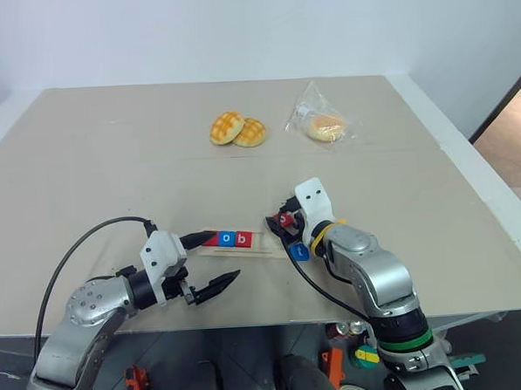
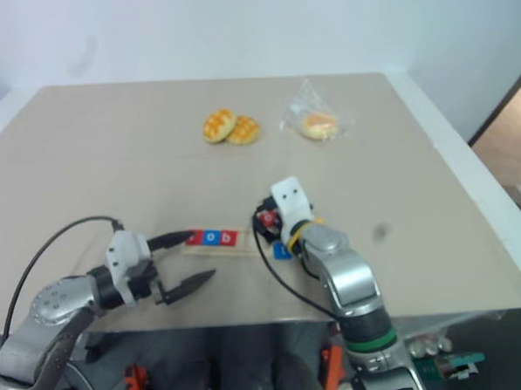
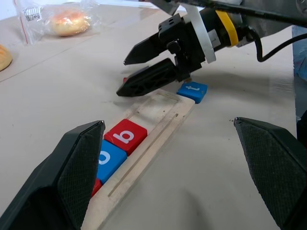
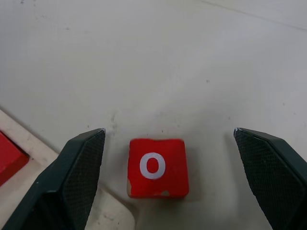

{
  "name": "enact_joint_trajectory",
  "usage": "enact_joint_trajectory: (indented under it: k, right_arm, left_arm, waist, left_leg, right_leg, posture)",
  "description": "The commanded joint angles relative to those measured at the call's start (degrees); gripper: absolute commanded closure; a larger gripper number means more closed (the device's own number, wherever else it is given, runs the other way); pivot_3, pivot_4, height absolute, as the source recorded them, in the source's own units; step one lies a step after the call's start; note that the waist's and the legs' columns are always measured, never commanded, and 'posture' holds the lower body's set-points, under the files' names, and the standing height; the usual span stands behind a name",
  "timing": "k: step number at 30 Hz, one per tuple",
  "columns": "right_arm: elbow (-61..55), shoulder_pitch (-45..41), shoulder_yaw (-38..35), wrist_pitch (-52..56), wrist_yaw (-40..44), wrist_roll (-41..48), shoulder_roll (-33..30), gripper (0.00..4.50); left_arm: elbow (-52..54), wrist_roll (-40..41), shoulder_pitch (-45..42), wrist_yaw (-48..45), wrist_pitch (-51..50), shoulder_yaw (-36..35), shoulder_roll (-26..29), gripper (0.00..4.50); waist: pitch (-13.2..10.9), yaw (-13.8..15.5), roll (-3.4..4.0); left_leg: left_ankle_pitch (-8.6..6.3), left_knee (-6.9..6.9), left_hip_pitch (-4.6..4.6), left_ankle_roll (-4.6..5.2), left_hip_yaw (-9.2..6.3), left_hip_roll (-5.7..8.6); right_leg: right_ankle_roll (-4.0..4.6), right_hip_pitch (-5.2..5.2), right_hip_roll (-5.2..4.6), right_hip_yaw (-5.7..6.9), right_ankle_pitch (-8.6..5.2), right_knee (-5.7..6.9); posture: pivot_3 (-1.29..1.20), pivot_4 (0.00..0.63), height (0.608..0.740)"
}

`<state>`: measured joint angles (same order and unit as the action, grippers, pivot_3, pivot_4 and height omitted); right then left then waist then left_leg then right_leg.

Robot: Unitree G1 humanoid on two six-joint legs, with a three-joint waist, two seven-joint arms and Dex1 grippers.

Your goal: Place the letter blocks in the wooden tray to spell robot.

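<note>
We see both grippers, left (image 1: pixel 213 260) and right (image 4: pixel 168 143), open, the right straddling red "o" (image 4: pixel 156 167) at the tray's (image 3: pixel 158 112) empty end, "o","b" seated, blue "t" (image 3: pixel 193 90) beside.

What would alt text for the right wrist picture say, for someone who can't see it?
A small red block with a white letter o lies flat on the pale table, centered between the two dark fingers of the robot's open right claw, which does not touch it. An end of the wooden tray with another red block shows beside it.
</note>
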<state>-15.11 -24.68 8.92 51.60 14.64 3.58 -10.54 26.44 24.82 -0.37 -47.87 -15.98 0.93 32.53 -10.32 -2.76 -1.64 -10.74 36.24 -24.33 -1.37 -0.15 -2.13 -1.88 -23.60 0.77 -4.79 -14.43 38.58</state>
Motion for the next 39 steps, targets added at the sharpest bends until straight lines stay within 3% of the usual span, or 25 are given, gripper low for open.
enact_joint_trajectory:
  k: [1, 7, 11, 16, 18, 24, 28, 34, 39]
  right_arm:
    - [-2.2, 0.8, 0.3, -0.3, -0.6, -0.2, 0.1, 0.06]
    - [-1.6, 1.7, 0.4, -0.6, -0.9, -0.3, -0.1, 0.06]
    - [-0.8, 1.4, 0.4, -0.8, -1.0, -0.2, 0.0, 1.15]
    - [-0.4, 1.2, 0.8, -0.5, -0.8, -0.1, 0.0, 2.90]
    - [-0.5, 1.3, 1.0, -0.3, -0.7, -0.1, -0.1, 3.32]
    - [-1.0, 1.6, 0.7, -0.3, -1.2, -0.3, -0.4, 3.32]
    - [-4.1, 0.7, -4.2, 1.0, -6.5, -1.7, 1.2, 3.32]
    - [-12.4, 1.0, -15.8, 9.4, -23.0, -5.8, 12.7, 3.32]
    - [-16.3, -0.2, -19.9, 15.0, -30.3, -8.8, 19.3, 3.32]
  left_arm:
    - [1.2, 0.0, -0.4, -0.2, 0.9, 0.0, 0.2, 0.00]
    - [1.4, -0.1, -0.3, 0.1, 0.7, -0.1, 0.4, 0.00]
    - [1.8, -0.2, -0.1, 0.3, 0.6, 0.0, 0.4, 0.00]
    - [2.0, -0.3, 0.2, 0.5, 0.6, 0.0, 0.4, 0.00]
    - [1.9, -0.4, 0.3, 0.6, 0.6, -0.1, 0.4, 0.00]
    - [1.6, -0.7, 0.1, 0.7, 0.7, 0.2, 0.2, 0.00]
    - [1.3, -1.0, 0.0, 0.5, 0.9, 0.5, 0.1, 0.00]
    - [0.3, -0.9, -0.7, -0.2, 0.9, 0.6, 0.1, 0.00]
    - [-0.8, -1.0, -2.0, -1.2, 0.9, 1.4, 0.1, 0.00]
  waist:
    - [0.0, 0.0, 0.00]
    - [0.0, 0.0, -0.01]
    - [0.0, 0.0, -0.01]
    - [0.0, 0.0, -0.01]
    - [0.0, 0.0, -0.01]
    - [0.0, 0.0, -0.01]
    - [0.0, 0.0, -0.01]
    - [0.0, 0.0, 0.00]
    - [0.0, 0.0, 0.01]
  left_leg:
    - [0.00, 0.00, 0.00, 0.00, 0.00, 0.00]
    - [0.00, 0.00, 0.01, 0.00, -0.02, 0.00]
    - [0.00, 0.01, 0.01, 0.00, -0.02, 0.01]
    - [0.00, 0.01, 0.01, 0.00, -0.02, 0.01]
    - [0.00, 0.01, 0.01, 0.00, -0.02, 0.01]
    - [0.00, 0.01, 0.01, 0.00, -0.02, 0.00]
    - [0.00, 0.01, 0.00, 0.00, -0.02, 0.01]
    - [0.00, -0.06, -0.04, 0.00, -0.01, 0.01]
    - [0.01, -0.12, -0.15, -0.01, 0.03, -0.01]
  right_leg:
    - [0.00, 0.00, -0.01, 0.00, 0.00, 0.00]
    - [0.00, 0.02, 0.00, 0.01, -0.01, 0.00]
    - [0.00, 0.02, -0.01, 0.01, 0.00, 0.00]
    - [0.00, 0.02, -0.01, 0.01, -0.01, 0.00]
    - [0.00, 0.02, -0.01, 0.01, -0.01, 0.00]
    - [0.00, 0.02, -0.01, 0.01, -0.01, 0.00]
    - [0.00, 0.02, -0.01, 0.01, -0.01, 0.00]
    - [-0.01, -0.07, -0.02, -0.02, -0.03, 0.00]
    - [0.05, -0.30, 0.00, -0.02, -0.03, 0.11]
  posture:
    - [0.00, 0.150, 0.740]
    - [0.00, 0.150, 0.740]
    - [0.00, 0.150, 0.740]
    - [0.00, 0.150, 0.740]
    - [0.00, 0.150, 0.740]
    - [0.00, 0.150, 0.740]
    - [0.00, 0.150, 0.740]
    - [0.00, 0.150, 0.740]
    - [0.00, 0.150, 0.740]
